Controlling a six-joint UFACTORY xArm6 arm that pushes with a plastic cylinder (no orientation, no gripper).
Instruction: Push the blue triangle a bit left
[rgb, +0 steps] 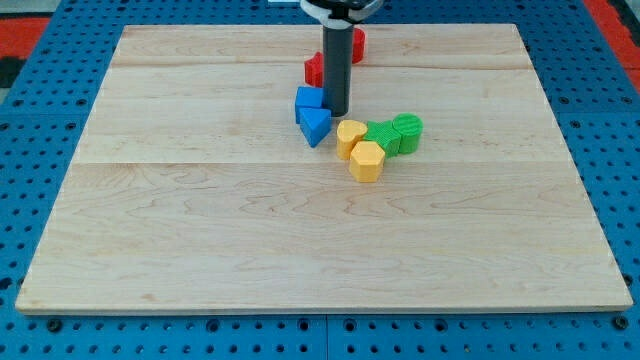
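Observation:
The blue triangle (315, 126) lies on the wooden board (200, 230) near the upper middle. A blue cube (308, 100) touches it just above. My tip (337, 112) stands right beside the triangle's upper right side, next to the cube's right face. The dark rod rises straight up from there toward the view's top.
A red block (314, 70) sits behind the rod, and another red block (357, 45) lies above it, partly hidden. To the triangle's right cluster a yellow heart (351, 135), a yellow hexagon (366, 160), a green block (383, 135) and a green cylinder (407, 130).

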